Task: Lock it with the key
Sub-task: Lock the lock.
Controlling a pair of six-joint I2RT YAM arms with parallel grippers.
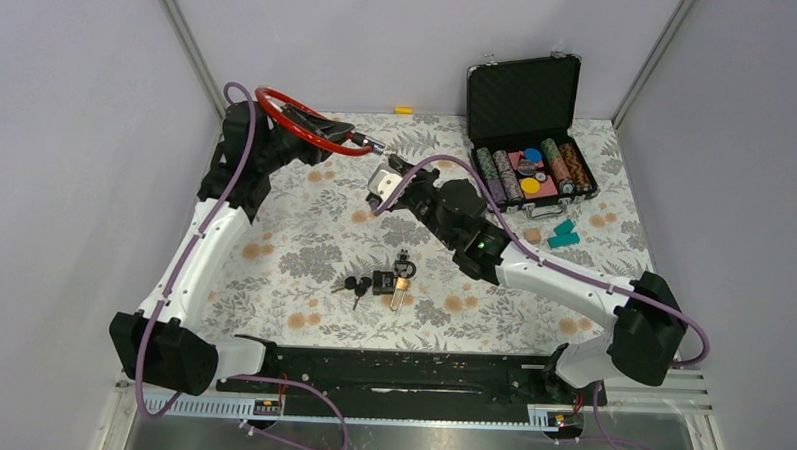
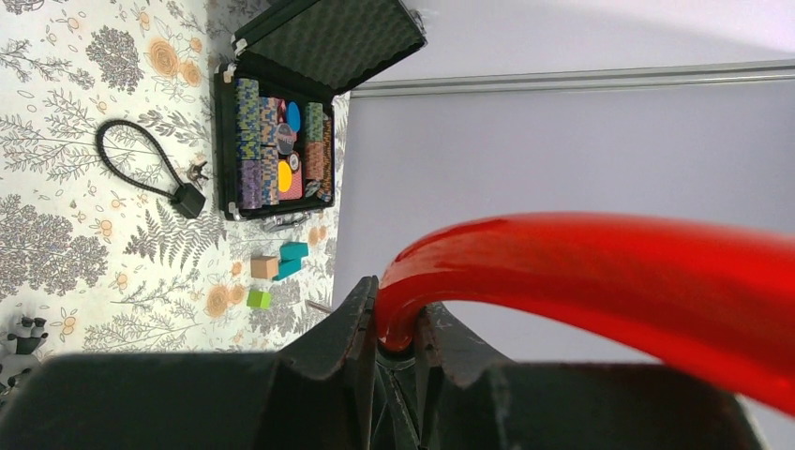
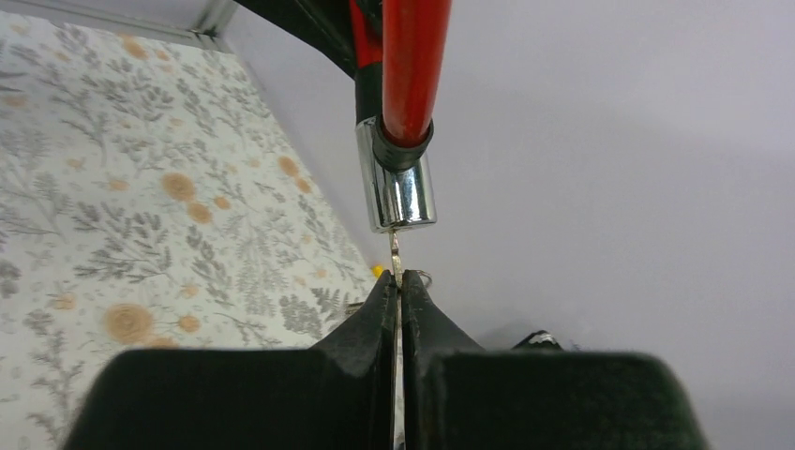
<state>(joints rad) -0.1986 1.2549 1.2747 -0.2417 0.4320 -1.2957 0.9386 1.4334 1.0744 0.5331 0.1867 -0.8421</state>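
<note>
A: Where do we have the key (image 3: 396,255)?
B: Pinched between the closed fingers of our right claw (image 3: 397,286), low centre of the right wrist view, blade pointing up.
A: And the lock?
B: The chrome cylinder (image 3: 397,187) of the red cable lock (image 3: 412,66) hangs just above that claw. The key tip reaches its mouth, though we cannot tell if it is inside. Our left claw (image 2: 398,314) is clamped on the red cable lock, upper left of the top view.

The lock loop (image 2: 609,272) was glossy red with a silver cap (image 3: 397,183), the tablecloth (image 1: 303,252) white with grey ferns and orange blooms, the case (image 1: 524,89) black, the arms (image 1: 198,258) white and black.
</note>
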